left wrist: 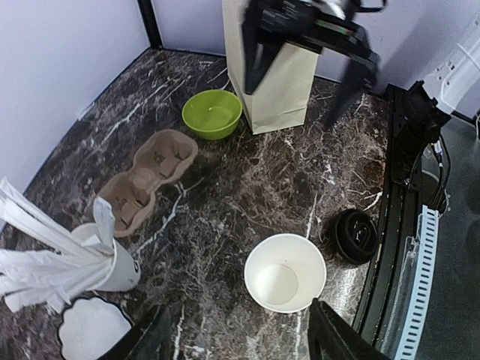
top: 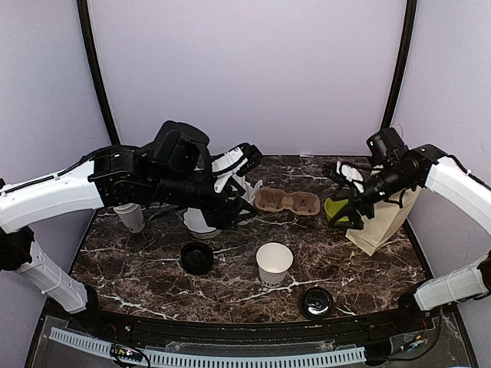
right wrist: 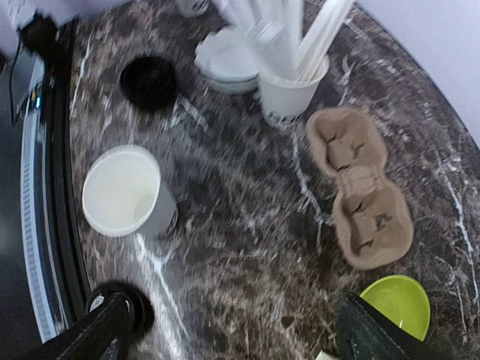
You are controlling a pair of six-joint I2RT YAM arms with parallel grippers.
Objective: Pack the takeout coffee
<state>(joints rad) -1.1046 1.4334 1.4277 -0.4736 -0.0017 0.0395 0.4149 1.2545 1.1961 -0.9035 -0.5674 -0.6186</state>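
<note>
One white paper cup (top: 274, 263) stands open and lidless at the table's front centre; it also shows in the left wrist view (left wrist: 285, 272) and the right wrist view (right wrist: 124, 191). A second white cup (top: 130, 216) stands at the far left, half hidden by my left arm. Two black lids lie loose: one lid (top: 197, 257) left of the open cup, the other lid (top: 316, 302) at the front edge. My left gripper (top: 247, 184) (left wrist: 240, 337) is open and empty, high above the table behind the open cup. My right gripper (top: 345, 198) (right wrist: 232, 337) is open and empty above the green bowl.
A brown two-hole cardboard carrier (top: 286, 202) lies at the back centre. A green bowl (top: 335, 208) and a brown paper bag (top: 383, 218) stand at the right. A small cup of straws (left wrist: 112, 262) and a white scalloped bowl (left wrist: 90, 330) sit under my left arm.
</note>
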